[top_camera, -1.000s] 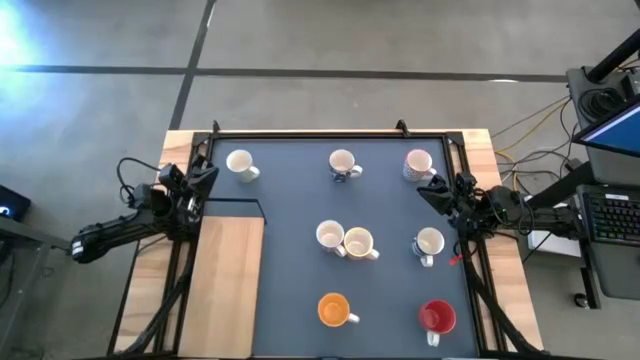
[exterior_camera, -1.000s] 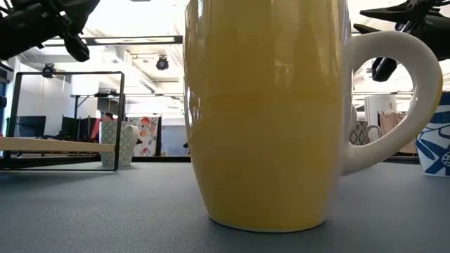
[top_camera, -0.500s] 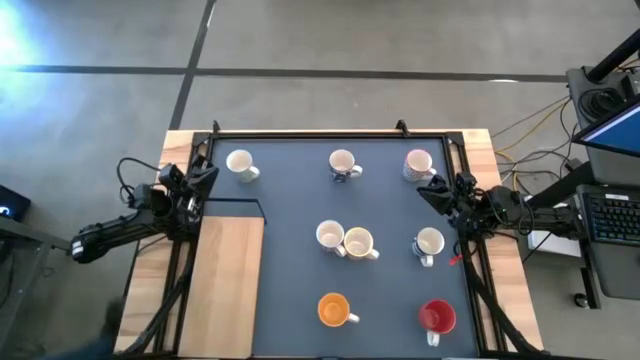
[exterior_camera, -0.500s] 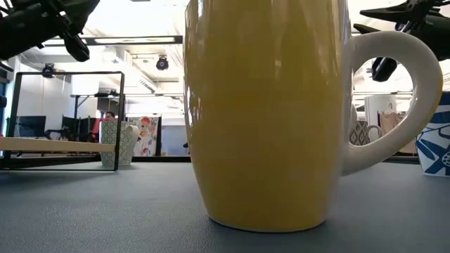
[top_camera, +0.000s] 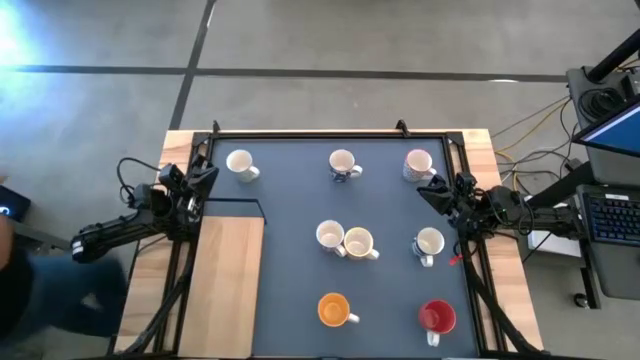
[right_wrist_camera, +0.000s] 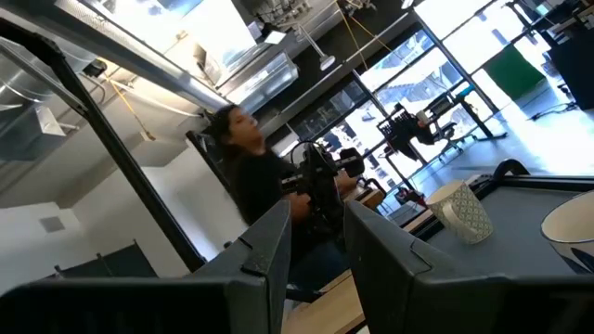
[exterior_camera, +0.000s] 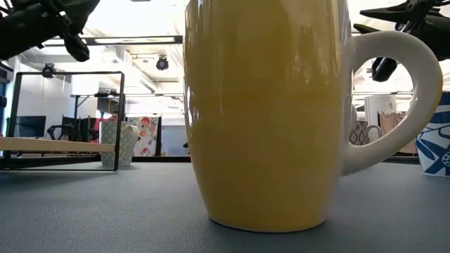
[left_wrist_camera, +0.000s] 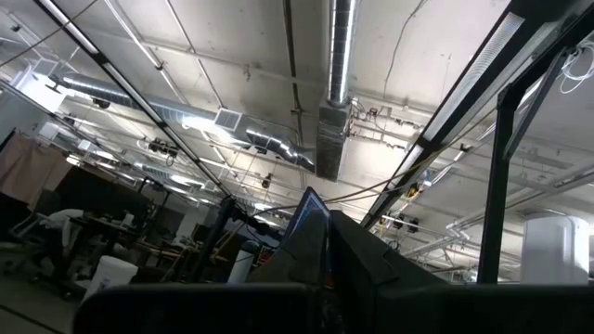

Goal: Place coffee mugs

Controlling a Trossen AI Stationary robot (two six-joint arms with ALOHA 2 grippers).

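Several coffee mugs stand upright on their bases on the dark mat (top_camera: 290,290). Three white ones (top_camera: 240,164) (top_camera: 343,164) (top_camera: 418,164) line the far side. Two cream ones (top_camera: 330,236) (top_camera: 360,243) touch at the middle, with a white one (top_camera: 429,243) to their right. At the near side stand an orange mug (top_camera: 334,310) (exterior_camera: 267,112) and a red one (top_camera: 437,317). My left gripper (top_camera: 206,171) (left_wrist_camera: 316,202) is shut and empty above the mat's far left edge. My right gripper (top_camera: 431,190) (right_wrist_camera: 316,223) is open and empty above the right edge, between two mugs.
A wooden board (top_camera: 228,285) lies on the table's left side with a thin black frame (exterior_camera: 70,119) at its far end. A person (top_camera: 30,290) is beside the table's near left corner, and another person (right_wrist_camera: 251,158) shows beyond the table. A desk with a keyboard (top_camera: 610,215) stands to the right.
Both arms have kept still and no mug has moved. A person has come into the high view at its lower left, beside the table.
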